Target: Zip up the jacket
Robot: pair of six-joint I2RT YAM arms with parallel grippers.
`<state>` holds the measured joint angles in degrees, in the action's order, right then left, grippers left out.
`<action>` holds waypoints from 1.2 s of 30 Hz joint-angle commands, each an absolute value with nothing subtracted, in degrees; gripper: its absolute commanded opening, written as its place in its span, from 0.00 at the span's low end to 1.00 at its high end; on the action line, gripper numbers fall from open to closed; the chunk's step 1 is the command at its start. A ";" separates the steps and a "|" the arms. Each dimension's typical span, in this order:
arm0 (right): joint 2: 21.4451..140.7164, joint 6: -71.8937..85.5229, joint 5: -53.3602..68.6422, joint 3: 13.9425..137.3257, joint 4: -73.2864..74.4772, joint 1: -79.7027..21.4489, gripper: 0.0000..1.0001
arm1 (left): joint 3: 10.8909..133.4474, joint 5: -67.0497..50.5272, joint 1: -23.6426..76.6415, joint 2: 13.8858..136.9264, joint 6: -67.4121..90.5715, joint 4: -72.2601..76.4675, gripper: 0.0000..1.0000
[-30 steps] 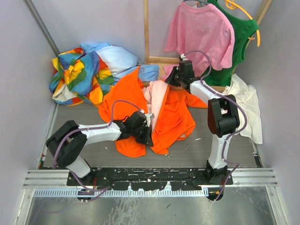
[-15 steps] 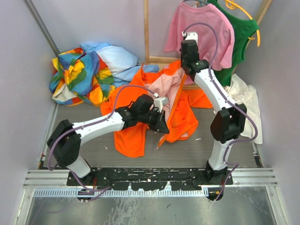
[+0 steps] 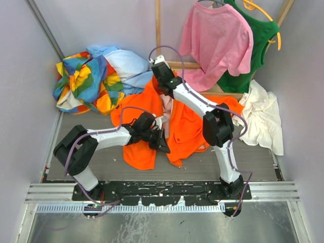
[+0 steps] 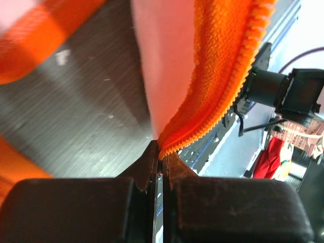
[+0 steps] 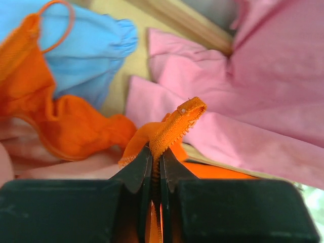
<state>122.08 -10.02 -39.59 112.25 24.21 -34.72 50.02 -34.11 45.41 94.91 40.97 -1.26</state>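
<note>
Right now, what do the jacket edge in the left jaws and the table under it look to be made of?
Jacket: matte orange cloth, with a coarse knit or weave showing in its texture. Zipper teeth: same orange, no metal glint, likely plastic. Lining: smooth pale pink fabric. Table: dark grey with fine streaks, perhaps laminate; hard to tell.

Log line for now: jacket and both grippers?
jacket: front open, lining showing | left gripper: shut on jacket's toothed edge | right gripper: shut on jacket's edge
</note>
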 commanded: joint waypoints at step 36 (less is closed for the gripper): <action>100.23 7.72 -2.31 93.44 21.51 -33.39 0.66 | 43.19 -16.17 41.16 73.46 40.77 -20.44 0.51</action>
